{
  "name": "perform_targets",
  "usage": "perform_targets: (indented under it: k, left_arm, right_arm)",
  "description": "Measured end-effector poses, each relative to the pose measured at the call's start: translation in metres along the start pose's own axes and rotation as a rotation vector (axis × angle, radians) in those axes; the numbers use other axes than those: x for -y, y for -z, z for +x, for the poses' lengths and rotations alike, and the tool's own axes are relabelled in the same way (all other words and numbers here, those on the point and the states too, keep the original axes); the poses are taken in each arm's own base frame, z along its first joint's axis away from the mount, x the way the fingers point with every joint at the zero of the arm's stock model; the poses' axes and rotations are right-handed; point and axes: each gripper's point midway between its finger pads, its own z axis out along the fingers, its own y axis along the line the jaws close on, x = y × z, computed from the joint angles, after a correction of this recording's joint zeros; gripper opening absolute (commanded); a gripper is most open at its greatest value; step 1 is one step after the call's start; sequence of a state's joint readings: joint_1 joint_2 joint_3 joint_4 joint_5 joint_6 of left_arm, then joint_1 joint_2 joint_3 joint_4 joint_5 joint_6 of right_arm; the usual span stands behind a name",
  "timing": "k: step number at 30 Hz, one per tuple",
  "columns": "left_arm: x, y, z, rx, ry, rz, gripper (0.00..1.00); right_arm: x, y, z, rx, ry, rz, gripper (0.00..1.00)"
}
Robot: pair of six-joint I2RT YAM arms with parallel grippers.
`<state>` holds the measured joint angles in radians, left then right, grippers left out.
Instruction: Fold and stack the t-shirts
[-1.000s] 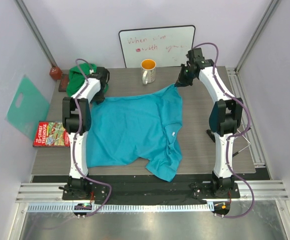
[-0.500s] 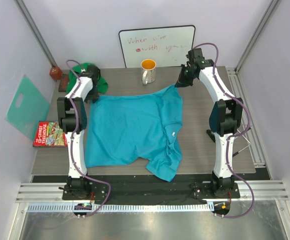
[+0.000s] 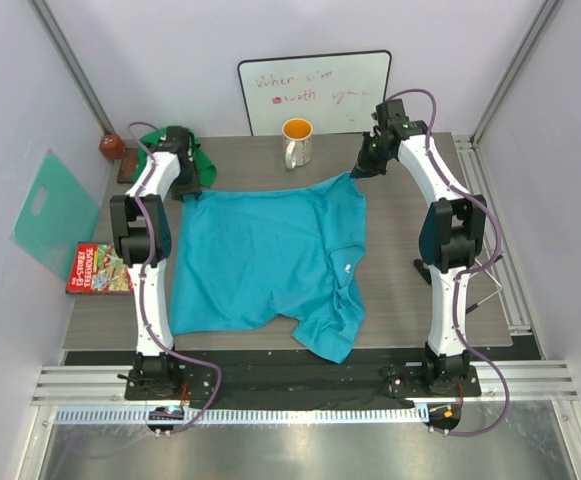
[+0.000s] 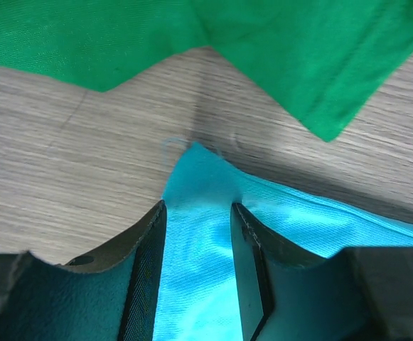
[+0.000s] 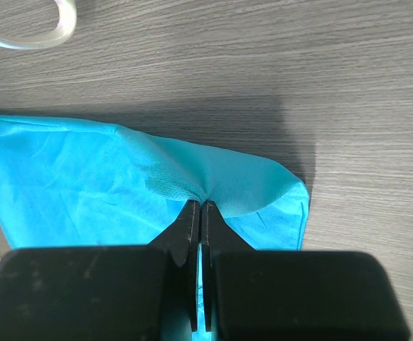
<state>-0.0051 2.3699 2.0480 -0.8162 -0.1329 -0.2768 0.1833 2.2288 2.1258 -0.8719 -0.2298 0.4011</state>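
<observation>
Right wrist view: right gripper [image 5: 200,206] pinched tight on a far corner fold of the turquoise t-shirt [image 5: 85,177], a grip the top view shows too | left wrist view: left gripper [image 4: 197,209] jaws parted, the other far corner lying between them, green t-shirt [image 4: 298,50] just beyond the fingertips | top view: two t-shirts, two grippers, one mug [image 3: 297,141] left of the right gripper

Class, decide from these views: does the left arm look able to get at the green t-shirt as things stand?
Probably yes: the green t-shirt lies just beyond the left gripper, only bare table between; its open jaws straddle a corner of the turquoise t-shirt.
</observation>
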Motion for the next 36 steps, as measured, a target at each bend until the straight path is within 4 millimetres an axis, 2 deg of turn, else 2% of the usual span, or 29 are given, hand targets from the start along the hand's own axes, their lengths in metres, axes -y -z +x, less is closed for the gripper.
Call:
perform_targets:
  k: [4,11,15,21,28,36]
  left_arm:
    - [-0.003,0.0,-0.003,0.005,0.014,0.008,0.42]
    - [-0.023,-0.001,-0.014,0.024,0.053,-0.01,0.42]
    - [-0.027,-0.008,-0.022,0.036,0.074,-0.001,0.42]
    - [-0.018,-0.016,-0.021,0.026,0.093,0.057,0.42]
    - [0.003,-0.015,-0.023,0.032,0.09,0.139,0.42]
    - [0.01,-0.015,-0.024,0.039,0.089,0.162,0.42]
  right_arm:
    - [0.0,0.0,0.001,-0.003,-0.001,0.001,0.01]
    - [0.002,-0.001,0.003,-0.008,0.002,0.004,0.01]
    - [0.005,-0.004,0.008,-0.024,0.0,0.012,0.01]
    - [0.009,-0.004,0.011,-0.035,-0.006,0.018,0.01]
    - [0.01,-0.004,0.012,-0.041,-0.01,0.023,0.01]
    - [0.01,-0.004,0.012,-0.041,-0.011,0.022,0.01]
